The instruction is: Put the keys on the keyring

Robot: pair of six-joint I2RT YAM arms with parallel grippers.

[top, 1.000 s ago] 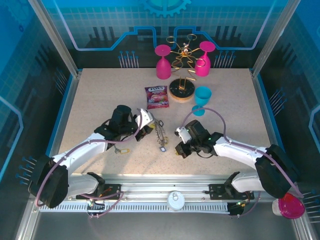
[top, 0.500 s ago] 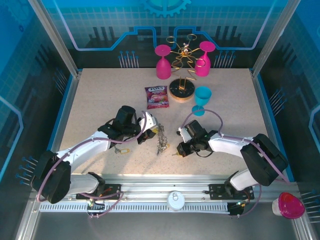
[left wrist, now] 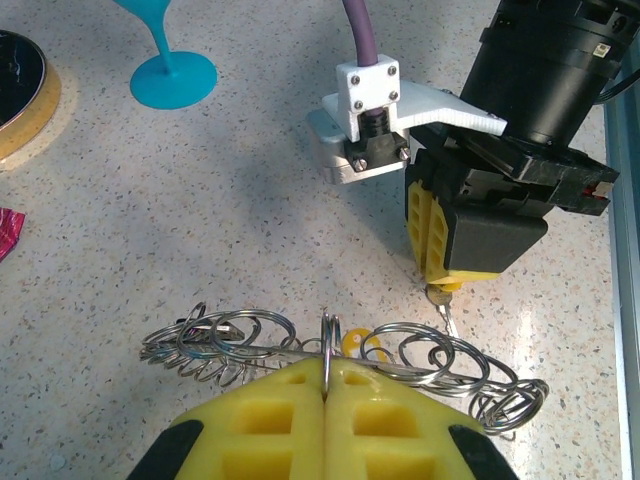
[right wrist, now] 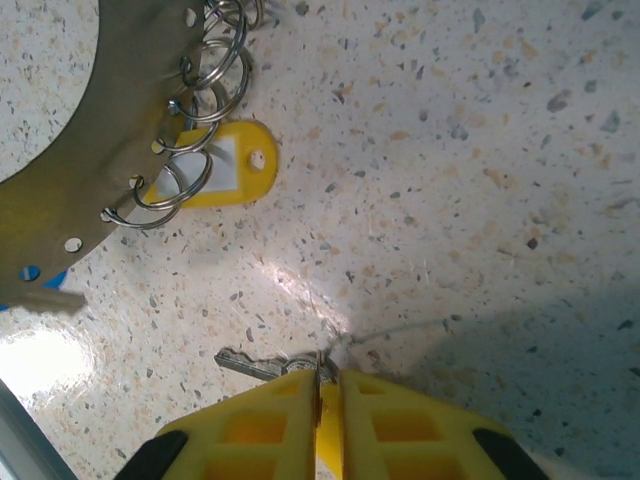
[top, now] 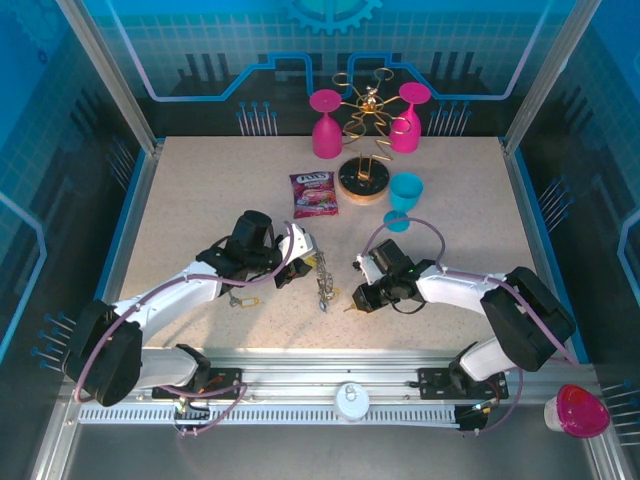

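Over speckled tabletop (top: 200, 200), locate keyring (right wrist: 105, 130), gripped at rim between fully closed left gripper (left wrist: 326, 366) fingers, wire loops (left wrist: 440, 355) hanging. Locate small metal key (right wrist: 245, 362) lying at slightly open right gripper (right wrist: 328, 385) tips, near those loops. Note yellow tag (right wrist: 235, 170) flat on table against ring rim.

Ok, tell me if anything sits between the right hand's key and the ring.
Nothing visible does. The key lies at the right hand's slightly open fingertips, just beside the wire loops of the ring, which the left hand holds; bare table lies between them.
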